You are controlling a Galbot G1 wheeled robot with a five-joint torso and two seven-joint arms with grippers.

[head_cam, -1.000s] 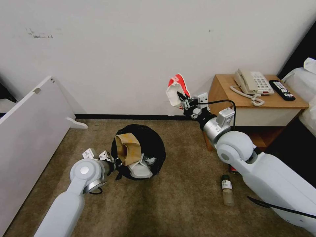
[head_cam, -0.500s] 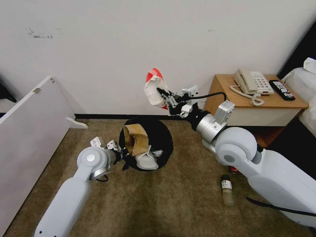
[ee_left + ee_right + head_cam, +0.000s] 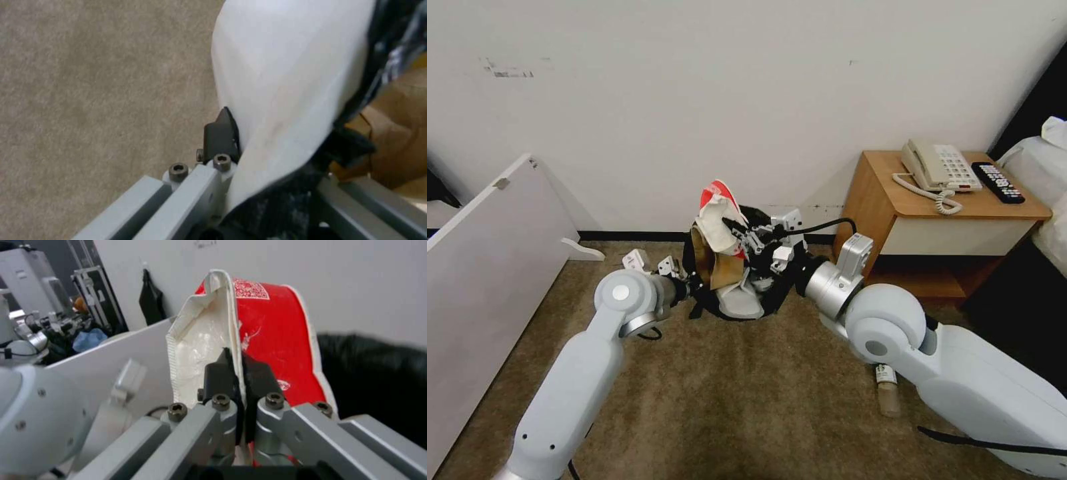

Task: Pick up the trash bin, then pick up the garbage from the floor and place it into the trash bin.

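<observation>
Change: right gripper point(image 3: 738, 231) has carried the red-white packet point(image 3: 715, 212) leftward to the trash bin point(image 3: 760, 293)
Packet: upright, long axis vertical, above bin's mouth
Right gripper: clamped on packet
Left gripper point(image 3: 688, 291): clamped on bin's rim, bin raised off carpet point(image 3: 727, 400)

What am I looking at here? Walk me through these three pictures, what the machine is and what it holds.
This is a wheeled robot with two arms. The wide picture comes from a camera on its head, looking down at a carpeted floor. The other two come from cameras on its wrists, so they show each hand close up.

The left hand grips the rim of the trash bin, a white bin lined with a black bag; a brown paper bag and a white slipper already sit inside. The right hand pinches a red-white packet and holds it over the bin.

A small plastic bottle lies on the carpet. On the nightstand sit a telephone and a remote.
</observation>
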